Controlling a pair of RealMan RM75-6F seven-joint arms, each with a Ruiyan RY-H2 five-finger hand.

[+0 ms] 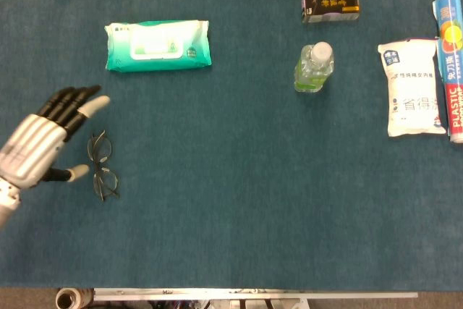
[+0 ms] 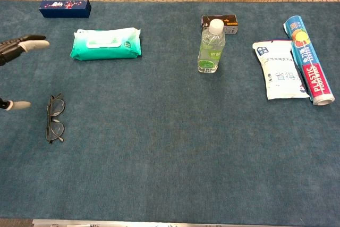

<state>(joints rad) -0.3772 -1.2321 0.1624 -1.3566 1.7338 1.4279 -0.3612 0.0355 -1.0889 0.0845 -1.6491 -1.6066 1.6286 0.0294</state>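
While the left robot hand (image 1: 36, 146) hovers with fingers spread, holding nothing, glasses (image 1: 101, 165) lie flat on the blue worktop (image 1: 231, 200) just beside its thumb, seemingly apart, wipes pack (image 1: 158, 45) beyond.

I see the glasses (image 1: 102, 166) lying flat on the blue-green cloth near my left edge of the table. They are a thin, dark-framed pair with clear lenses, and they look folded, though the temples are too fine for me to be sure. The two lenses sit one behind the other, running away from me. Nothing touches them; they lie well apart from the goods further back (image 2: 54, 118).
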